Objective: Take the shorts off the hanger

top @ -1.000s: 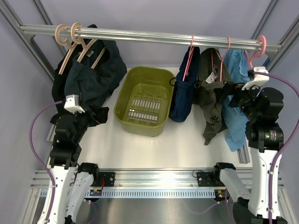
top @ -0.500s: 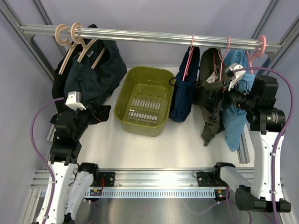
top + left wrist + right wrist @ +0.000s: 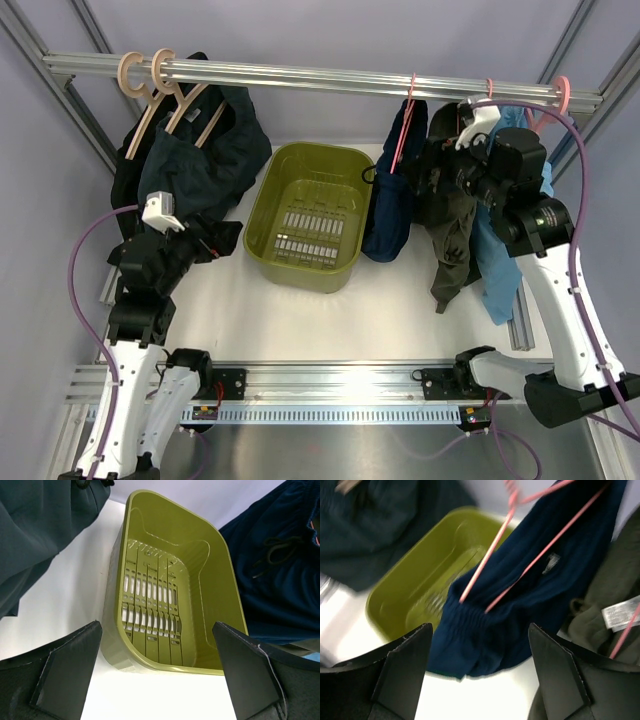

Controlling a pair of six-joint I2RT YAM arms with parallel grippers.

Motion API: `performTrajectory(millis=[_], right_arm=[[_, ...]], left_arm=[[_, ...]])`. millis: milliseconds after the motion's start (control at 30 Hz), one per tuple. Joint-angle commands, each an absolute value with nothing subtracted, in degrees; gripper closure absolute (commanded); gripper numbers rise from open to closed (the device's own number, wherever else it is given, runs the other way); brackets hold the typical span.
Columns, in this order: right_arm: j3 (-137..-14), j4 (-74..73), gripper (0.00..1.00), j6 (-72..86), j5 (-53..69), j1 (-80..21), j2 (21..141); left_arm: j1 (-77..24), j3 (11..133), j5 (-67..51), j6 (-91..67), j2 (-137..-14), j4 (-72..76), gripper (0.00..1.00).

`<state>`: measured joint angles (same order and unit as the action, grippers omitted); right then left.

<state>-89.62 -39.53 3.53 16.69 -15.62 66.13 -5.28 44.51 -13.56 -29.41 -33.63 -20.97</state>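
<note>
The dark navy shorts (image 3: 390, 205) hang on the thin pink hanger (image 3: 405, 125) from the rail, right of the green basket. In the right wrist view the shorts (image 3: 520, 610) fill the middle, with the pink hanger wires (image 3: 487, 555) and a small white label (image 3: 551, 562) inside. My right gripper (image 3: 428, 180) is open and empty, up beside the shorts in front of the olive garment; its jaws (image 3: 480, 677) stand wide apart, short of the fabric. My left gripper (image 3: 218, 240) is open and empty, left of the basket, and looks at it (image 3: 160, 680).
The green basket (image 3: 262, 215) stands mid-table, seen close in the left wrist view (image 3: 222, 575). An olive garment (image 3: 455, 250) and a light blue garment (image 3: 500, 275) hang right of the shorts. Dark teal garments (image 3: 200, 160) on wooden hangers hang at left. The metal rail (image 3: 300, 75) runs across the back.
My right arm has swung up and to the left, from by the light blue garment to beside the shorts. My left gripper has shifted slightly right and up.
</note>
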Motion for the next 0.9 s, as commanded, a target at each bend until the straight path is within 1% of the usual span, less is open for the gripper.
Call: performTrajectory(millis=[0, 133, 267, 367, 500, 800, 867], right_arm=[[-89.7, -25.2, 0.15, 13.6, 0.9, -19.3, 66.7], [-89.3, -21.1, 0.19, 20.0, 0.9, -19.7, 69.9], [-87.5, -15.9, 0.32, 24.2, 0.0, -20.7, 71.3], [-88.2, -15.6, 0.37, 25.0, -2.8, -21.0, 73.0], [-88.3, -14.7, 0.44, 25.1, -1.8, -21.4, 74.7], [-85.8, -13.4, 0.55, 25.8, -5.4, -22.7, 76.5], [-85.4, -13.1, 0.6, 25.8, -6.7, -22.6, 76.7]], left_arm=[[-5.1, 46.3, -15.8, -30.9, -34.1, -19.3, 0.01], [-5.1, 45.7, -15.6, -31.6, -33.7, -19.7, 0.01], [-5.1, 45.8, -15.6, -31.7, -34.1, -20.7, 0.01], [-5.1, 45.5, -15.4, -31.8, -34.1, -20.9, 0.01], [-5.1, 44.9, -15.7, -32.3, -34.2, -20.4, 0.01], [-5.1, 44.9, -16.1, -32.5, -34.9, -20.0, 0.01], [-5.1, 44.6, -16.1, -32.6, -34.8, -19.9, 0.01]])
